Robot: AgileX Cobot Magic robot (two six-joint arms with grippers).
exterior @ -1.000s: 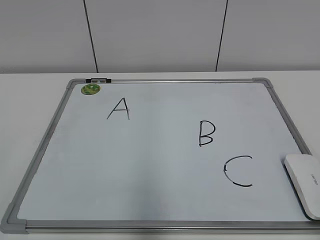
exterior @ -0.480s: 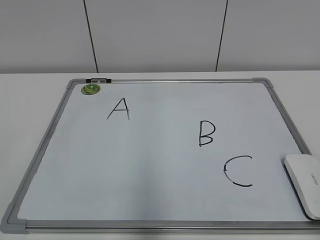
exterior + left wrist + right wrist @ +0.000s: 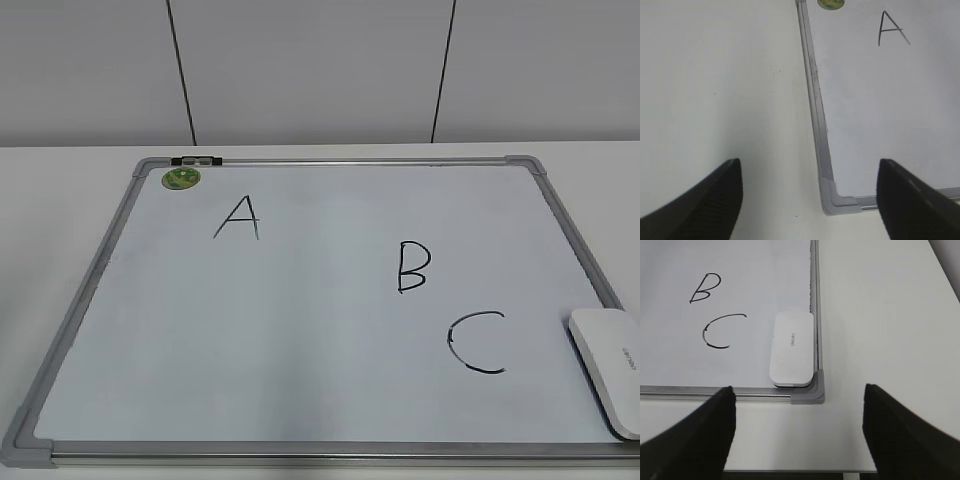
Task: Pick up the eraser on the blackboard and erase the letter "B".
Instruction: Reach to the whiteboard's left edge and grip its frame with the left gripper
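The blackboard is a white board in a grey frame lying flat on the table. The black letter "B" is right of its middle; it also shows in the right wrist view. A white box-like object lies in the board's near right corner, also seen in the right wrist view. My right gripper is open and empty, hovering over the table just before that corner. My left gripper is open and empty above the board's near left corner. Neither gripper shows in the exterior view.
Letters "A" and "C" are on the board, with the green round eraser at the far left corner. White table surrounds the board. A grey wall stands behind.
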